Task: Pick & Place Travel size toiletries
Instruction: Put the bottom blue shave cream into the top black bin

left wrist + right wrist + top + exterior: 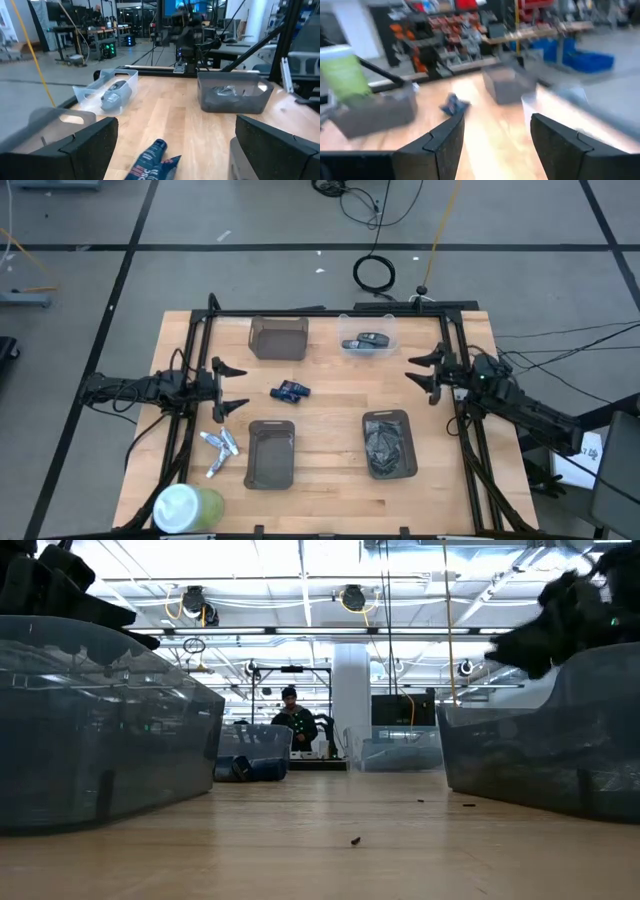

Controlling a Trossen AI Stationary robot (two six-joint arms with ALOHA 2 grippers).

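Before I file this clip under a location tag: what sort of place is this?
Most likely a robotics lab or workshop in a large industrial hall. Two robot arms are mounted at a wooden table, cables trail over a tape-marked concrete floor, and the low view shows strip lighting, more workstations and a person behind.

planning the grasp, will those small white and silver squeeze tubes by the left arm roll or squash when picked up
The small white-and-silver squeeze tubes look thin, so probably light and soft, likely denting under firm jaws. They lie flat in a loose cluster on the wooden table, so one may nudge its neighbours. Flattened ends probably limit rolling.
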